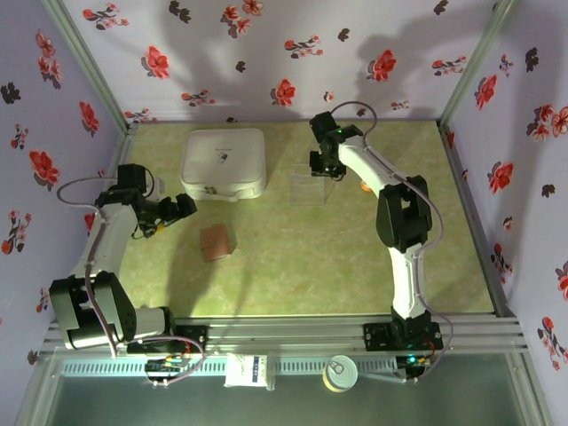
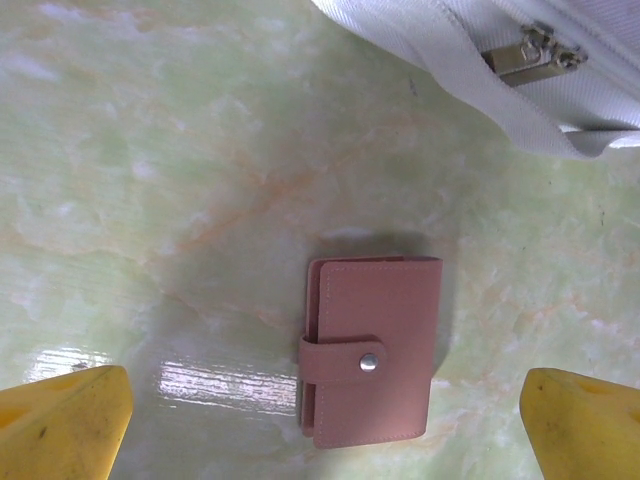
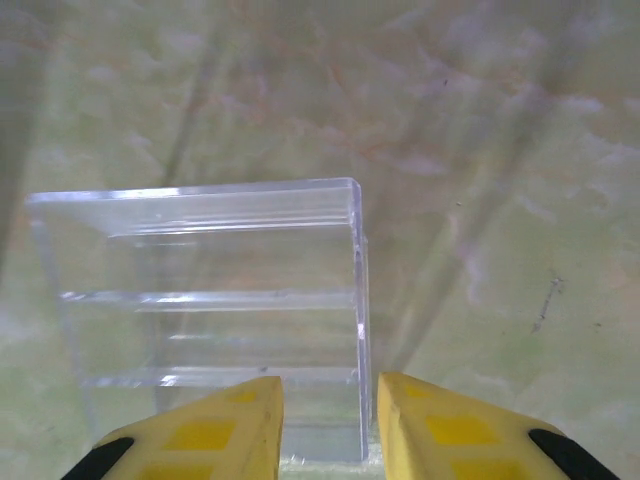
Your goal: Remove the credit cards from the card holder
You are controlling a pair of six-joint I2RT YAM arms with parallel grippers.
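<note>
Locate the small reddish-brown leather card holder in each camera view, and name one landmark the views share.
Top external: the card holder lies left of centre on the green marbled table, in front of the white square box.
Left wrist: the card holder sits lower centre, closed; the white square box is top right.
Right wrist: aimed at the clear plastic box.
Shared landmark: the white square box.

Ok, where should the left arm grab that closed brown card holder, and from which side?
Come straight down from above, since the card holder lies flat and closed on the table. Pinch across its narrower width, long edge to long edge, clear of the snap strap. The open left end effector straddles it in that line.
</note>
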